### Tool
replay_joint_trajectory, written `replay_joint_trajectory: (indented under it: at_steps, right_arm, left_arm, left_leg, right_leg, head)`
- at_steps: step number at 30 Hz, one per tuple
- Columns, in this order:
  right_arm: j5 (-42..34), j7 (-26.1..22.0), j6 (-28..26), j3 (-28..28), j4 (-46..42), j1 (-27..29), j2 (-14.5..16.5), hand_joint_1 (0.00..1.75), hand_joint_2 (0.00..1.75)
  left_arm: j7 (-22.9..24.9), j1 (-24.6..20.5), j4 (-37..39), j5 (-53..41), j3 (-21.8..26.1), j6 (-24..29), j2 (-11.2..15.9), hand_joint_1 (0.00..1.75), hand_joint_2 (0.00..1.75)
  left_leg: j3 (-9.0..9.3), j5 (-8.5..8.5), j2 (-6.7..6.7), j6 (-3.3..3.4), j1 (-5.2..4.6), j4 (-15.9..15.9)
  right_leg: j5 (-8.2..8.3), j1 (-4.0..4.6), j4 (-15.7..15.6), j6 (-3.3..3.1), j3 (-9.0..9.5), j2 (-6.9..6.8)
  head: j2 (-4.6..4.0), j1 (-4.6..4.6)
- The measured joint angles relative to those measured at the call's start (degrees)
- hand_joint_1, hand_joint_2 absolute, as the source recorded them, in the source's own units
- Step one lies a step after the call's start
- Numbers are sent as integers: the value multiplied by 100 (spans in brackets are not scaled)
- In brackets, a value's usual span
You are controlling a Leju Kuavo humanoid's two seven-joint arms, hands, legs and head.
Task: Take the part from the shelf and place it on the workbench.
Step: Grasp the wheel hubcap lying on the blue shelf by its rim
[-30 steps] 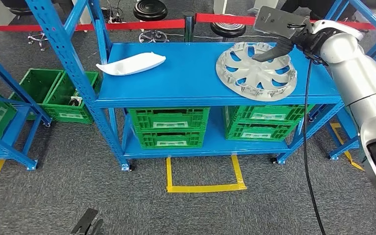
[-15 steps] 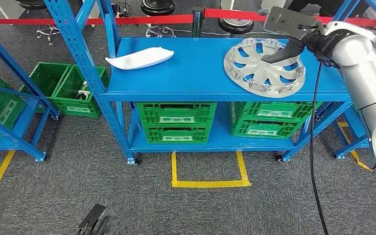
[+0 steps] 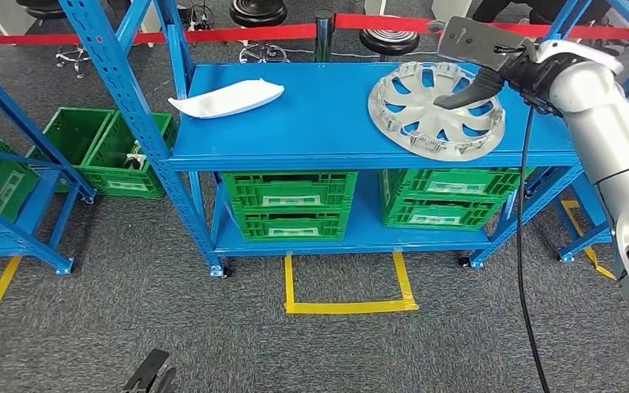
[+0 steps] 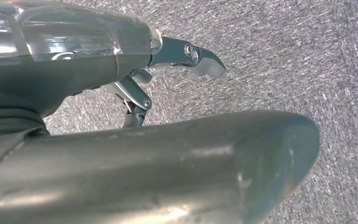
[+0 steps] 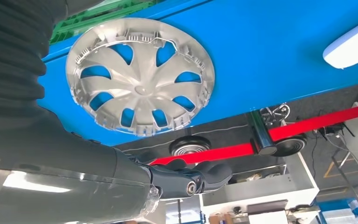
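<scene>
Silver wheel cover (image 3: pixel 436 110) flat on blue shelf (image 3: pixel 319 123) top, upper right of head view, R hand (image 3: pixel 483 78) over its far rim, fingers apart, holding nothing, white part (image 3: pixel 225 100) upper left, L hand (image 4: pixel 121 60) w/ nothing in it above grey carpet.

Green crates (image 3: pixel 286 204) on the lower level, yellow floor tape (image 3: pixel 349 306), red barrier (image 3: pixel 237 33) behind.

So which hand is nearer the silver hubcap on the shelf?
The right hand: it hovers just above the hubcap, fingers apart, holding nothing. The left hand hangs low over the carpet, well short of the shelf.
</scene>
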Motion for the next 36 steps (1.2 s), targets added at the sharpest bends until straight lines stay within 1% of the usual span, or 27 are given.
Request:
replay_joint_trajectory:
  at_steps: [3,9,12,13,14,15,16,17,18,19,20,21,22,23,24,25,27,28,29,30,31,33,34,35,36]
  right_arm:
    - [-7,55,2,0,-1,-1,23,0,175]
    - [-10,77,11,2,-2,-2,63,0,175]
    - [-12,108,16,2,-3,-10,99,0,175]
    - [-12,110,15,1,-3,-13,106,0,175]
    - [-11,107,15,-1,-4,-23,106,0,175]
    - [-10,104,14,-2,-4,-34,102,0,175]
    - [-8,97,15,-3,-3,-39,93,0,175]
    - [-5,83,15,-2,-1,-36,81,0,175]
    - [-4,63,15,-1,2,-15,69,0,175]
    - [-3,38,15,1,5,18,52,0,175]
    - [-2,19,15,2,8,46,38,0,175]
    - [0,9,15,1,10,60,27,0,175]
    - [2,8,15,0,11,58,21,0,175]
    - [3,18,15,-1,12,45,22,0,175]
    - [3,31,17,0,11,29,26,0,175]
    - [2,46,19,2,11,15,31,0,175]
    - [0,65,21,3,8,-3,43,0,175]
    - [-2,69,20,2,5,-11,49,0,175]
    - [-5,69,19,1,0,-22,56,0,175]
    - [-7,71,18,0,-4,-36,63,0,175]
    - [-9,69,17,1,-7,-47,72,0,175]
    - [-9,55,17,5,-4,-38,89,0,175]
    - [-7,48,17,8,-2,-19,96,0,175]
    - [-4,43,17,9,-1,-2,100,0,175]
    - [-3,43,17,9,0,9,104,0,175]
  left_arm:
    - [45,-10,-3,-2,40,-2,-5,0,0]
    - [65,-16,-3,-7,48,-4,-7,0,0]
    - [95,-40,-4,-7,49,-4,-10,0,0]
    - [93,-46,-5,-7,50,-4,-11,0,0]
    - [87,-49,-5,-9,51,-3,-11,0,0]
    - [79,-50,-5,-14,52,-3,-11,0,0]
    - [72,-48,-5,-19,53,-2,-11,0,0]
    - [59,-43,-4,-25,53,-2,-10,0,0]
    - [40,-34,-2,-32,53,-3,-10,0,0]
    - [20,-18,1,-37,53,-4,-10,0,0]
    - [6,-2,3,-42,53,-5,-10,0,0]
    - [1,10,4,-45,53,-5,-10,0,0]
    - [7,15,4,-46,53,-5,-11,0,0]
    - [20,11,3,-46,53,-4,-13,0,0]
    - [33,1,2,-49,54,-3,-15,0,0]
    - [43,-12,1,-50,56,-2,-16,0,0]
    - [60,-30,-2,-52,62,-4,-22,0,0]
    - [70,-39,-4,-51,69,-4,-23,0,0]
    - [79,-49,-7,-51,75,-5,-26,0,0]
    - [85,-63,-8,-51,82,-4,-26,0,0]
    - [83,-73,-9,-52,89,-4,-25,0,0]
    - [59,-71,-7,-52,94,-5,-24,0,0]
    - [48,-61,-6,-53,96,-7,-25,0,0]
    - [40,-53,-5,-54,96,-9,-26,0,0]
    - [40,-49,-5,-56,96,-10,-27,0,0]
  left_leg:
    - [-1,-2,-1,0,-3,0]
    - [-5,-16,-5,24,-43,8]
    - [3,-20,-4,52,-56,-4]
    - [21,-15,-2,69,-46,-24]
    - [46,-11,0,87,-34,-46]
    - [74,-9,3,105,-20,-68]
    - [98,-13,4,118,-14,-80]
    - [114,-24,4,128,-13,-81]
    - [129,-38,3,135,-13,-81]
    - [149,-57,1,136,-13,-79]
    - [178,-83,-4,131,-14,-78]
    - [218,-114,-10,121,-15,-77]
    - [268,-152,-15,106,-17,-76]
    - [304,-190,-18,87,-21,-80]
    - [330,-223,-18,67,-25,-80]
    - [336,-246,-14,42,-26,-81]
    - [321,-269,1,-12,-26,-89]
    - [314,-292,7,-46,-27,-88]
    - [298,-330,9,-86,-29,-43]
    - [234,-401,6,-128,-24,93]
    - [89,-509,1,-173,-6,355]
    - [-381,-726,-6,-247,53,1095]
    - [-608,-745,-6,-276,84,1377]
    - [-750,-649,-4,-300,110,1473]
    - [-783,-438,0,-321,130,1357]
  right_leg:
    - [-3,-2,-1,-4,1,-6]
    - [-3,-37,-14,30,4,-21]
    - [-11,-57,-19,70,8,-23]
    - [-31,-62,-5,92,5,-19]
    - [-81,-66,72,119,-22,-12]
    - [-179,-73,258,148,-105,-4]
    - [-319,-87,565,175,-256,3]
    - [-470,-100,957,196,-462,6]
    - [-583,-113,1332,209,-680,7]
    - [-605,-123,1578,214,-844,7]
    - [-503,-129,1613,208,-916,7]
    - [-292,-130,1433,192,-886,8]
    - [-11,-126,1078,164,-774,9]
    - [209,-116,730,126,-637,13]
    - [349,-99,433,89,-515,18]
    - [381,-83,234,48,-425,21]
    - [291,-63,96,-16,-361,28]
    - [258,-77,49,-39,-332,27]
    - [246,-96,16,-54,-302,27]
    - [236,-115,-17,-72,-264,24]
    - [220,-131,-38,-89,-223,19]
    - [163,-136,-40,-108,-163,18]
    - [126,-140,-35,-101,-127,20]
    - [82,-149,-26,-86,-86,22]
    - [32,-162,-11,-66,-36,22]
  head:
    - [0,3]
    - [0,-10]
    - [0,-21]
    - [0,-26]
    - [0,-25]
    - [0,-15]
    - [0,2]
    - [0,17]
    - [0,28]
    - [0,37]
    - [0,50]
    - [0,67]
    - [0,82]
    - [-1,88]
    - [-1,80]
    - [-1,77]
    - [0,69]
    - [1,78]
    - [1,68]
    - [0,52]
    - [0,27]
    - [0,-38]
    - [0,-62]
    - [0,-78]
    - [0,-89]
